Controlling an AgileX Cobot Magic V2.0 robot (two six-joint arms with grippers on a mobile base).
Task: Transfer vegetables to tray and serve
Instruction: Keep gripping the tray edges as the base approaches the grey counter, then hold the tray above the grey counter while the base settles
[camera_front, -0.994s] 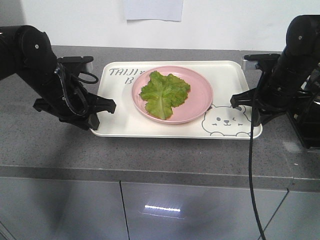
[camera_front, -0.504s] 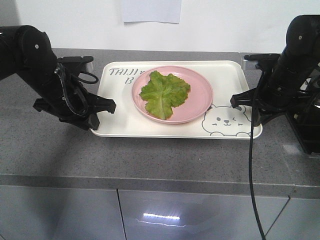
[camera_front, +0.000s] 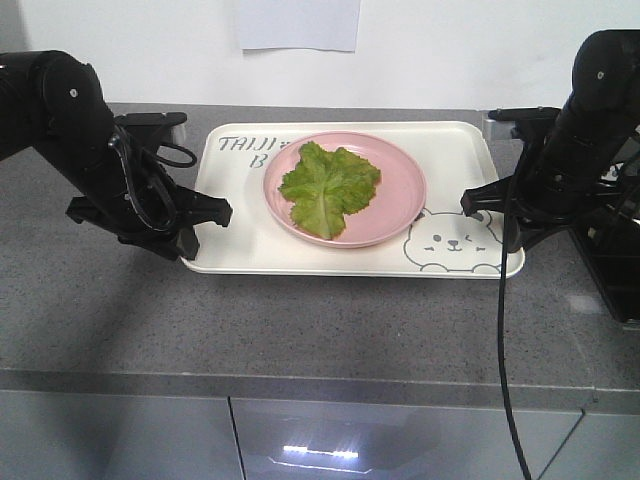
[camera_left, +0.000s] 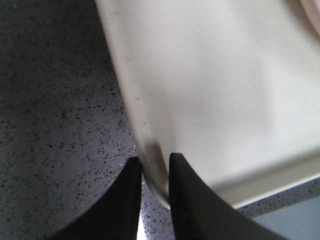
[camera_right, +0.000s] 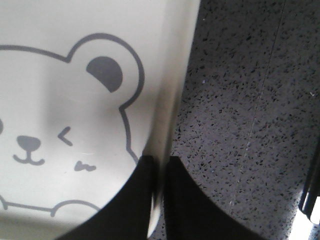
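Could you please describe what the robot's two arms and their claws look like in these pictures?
Both arms are matte black with bulky rounded joints. The left arm carries looped black cable by its wrist; a thin black cable hangs from the right arm. The left claw and right claw have flat, tapering black fingers. No markings visible.

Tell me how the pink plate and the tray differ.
The pink plate is round; the tray is rectangular with rounded corners. The plate is plain pink; the tray is cream-white with grey lettering and a winking bear face. The plate is smaller and sits on the tray, carrying the lettuce leaf, while the tray is held above the grey counter, its short edges pinched by the left tool and right tool. Both have low rims.
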